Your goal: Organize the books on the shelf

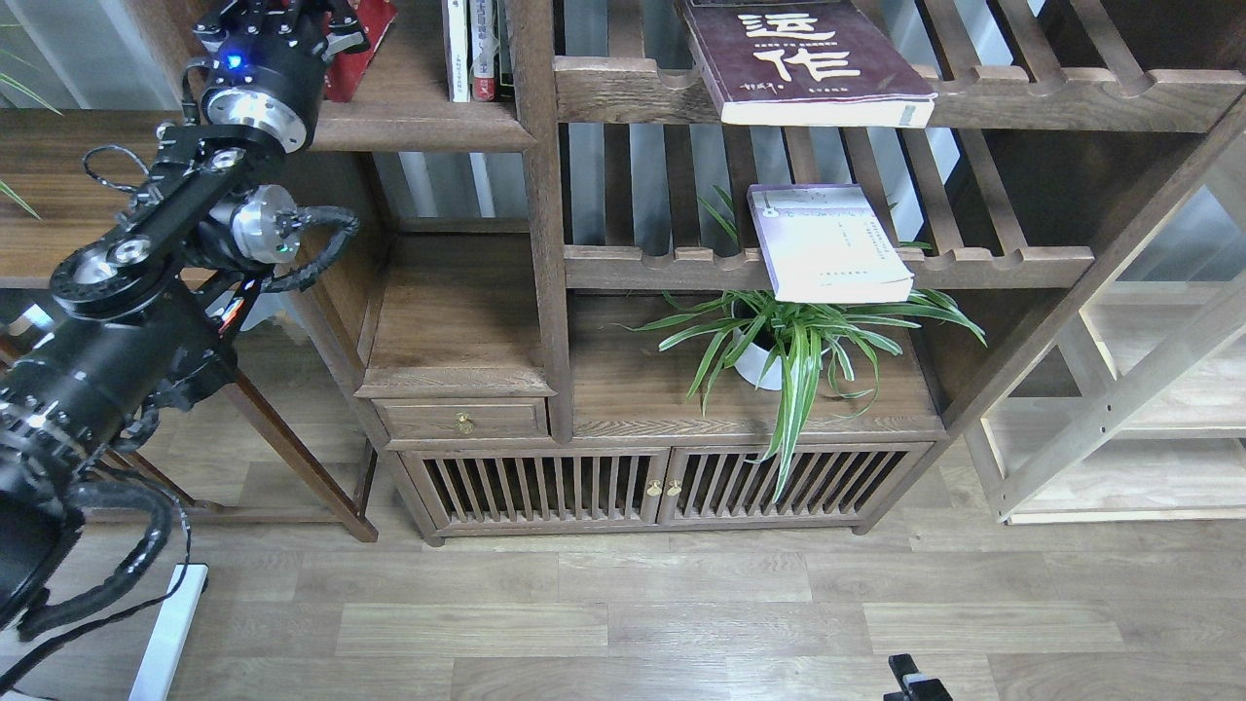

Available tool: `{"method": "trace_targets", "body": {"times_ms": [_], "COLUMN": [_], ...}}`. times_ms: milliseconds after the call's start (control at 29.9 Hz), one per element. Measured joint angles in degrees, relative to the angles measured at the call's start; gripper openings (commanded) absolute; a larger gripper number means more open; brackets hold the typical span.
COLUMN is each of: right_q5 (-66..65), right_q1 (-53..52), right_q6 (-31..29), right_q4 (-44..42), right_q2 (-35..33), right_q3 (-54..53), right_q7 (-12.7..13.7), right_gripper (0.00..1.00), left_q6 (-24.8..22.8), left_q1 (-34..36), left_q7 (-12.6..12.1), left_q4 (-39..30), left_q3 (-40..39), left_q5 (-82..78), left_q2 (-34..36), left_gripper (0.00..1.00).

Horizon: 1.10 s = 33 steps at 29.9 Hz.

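My left arm reaches up to the top left, and my left gripper [326, 21] is half cut off by the frame's top edge. It looks shut on the bright red book [362, 44], which stands tilted over the dark-brown shelf [419, 127]. The maroon book [808, 58] with white characters lies flat on the upper slatted rack, its corner hanging over the front rail. On the lower slatted rack the pale lavender-white book [827, 243] also lies flat. Only a small black tip of my right gripper [913, 680] shows at the bottom edge.
Slim white-spined and red-spined volumes [474, 49] stand upright at the shelf's right end against the post. A potted spider plant [788, 341] sits under the lavender book. A drawer and slatted cabinet doors [662, 487] are below. A light pine frame [1119, 389] stands at right.
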<state>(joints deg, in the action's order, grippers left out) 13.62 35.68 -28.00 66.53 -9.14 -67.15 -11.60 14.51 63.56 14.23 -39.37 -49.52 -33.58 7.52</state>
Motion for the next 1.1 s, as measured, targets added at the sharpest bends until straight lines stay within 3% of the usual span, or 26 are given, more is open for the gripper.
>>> {"method": "trace_targets", "body": {"times_ms": [735, 836, 1103], "right_q5": [0.09, 0.09, 0.09], "right_q1": [0.71, 0.84, 1.44], "right_q6": [0.00, 0.00, 0.00], "right_q4": [0.00, 0.00, 0.00], "right_q2": [0.07, 0.08, 0.00], "right_q3": [0.00, 0.00, 0.00], "right_q7": [0.00, 0.00, 0.00], "right_gripper": [0.60, 0.60, 0.60], "left_q6": [-0.87, -0.88, -0.89], "left_q1": [1.75, 1.92, 3.00], "left_q7": [0.46, 0.46, -0.07], "left_q4": [2.18, 2.07, 1.95], "left_q3": [3.89, 4.22, 6.09], "left_q5": [1.48, 1.49, 1.41], "left_q2": [-0.65, -0.71, -0.99], "left_gripper": [0.07, 0.22, 0.40]}}
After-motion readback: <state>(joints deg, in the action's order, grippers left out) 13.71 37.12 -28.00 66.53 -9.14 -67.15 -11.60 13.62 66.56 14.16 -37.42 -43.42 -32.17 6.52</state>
